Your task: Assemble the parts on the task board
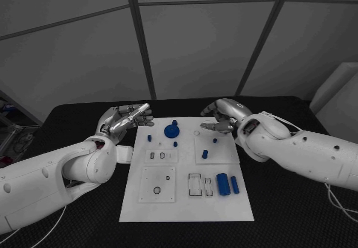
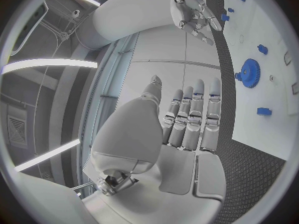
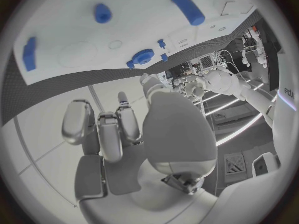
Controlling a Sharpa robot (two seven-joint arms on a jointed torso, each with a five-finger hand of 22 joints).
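The white task board (image 1: pixel 187 204) lies in the middle of the black table. A blue gear (image 1: pixel 172 130) sits near its far edge, with small blue pegs (image 1: pixel 205 154) round it and two blue cylinders (image 1: pixel 228 184) on its right side. My left hand (image 1: pixel 127 120) hovers off the board's far left corner, holding nothing. In the left wrist view its fingers (image 2: pixel 193 114) are straight, with the gear (image 2: pixel 249 73) beyond. My right hand (image 1: pixel 222 114) hangs over the far right corner, fingers loosely bent and empty. The right wrist view shows the bent fingers (image 3: pixel 102 129) apart from the thumb.
Small raised plates with slots (image 1: pixel 195 184) and holes (image 1: pixel 158 183) occupy the board's near half. Black table surface (image 1: pixel 298 212) spreads on both sides of the board. Grey wall panels stand behind the table's far edge.
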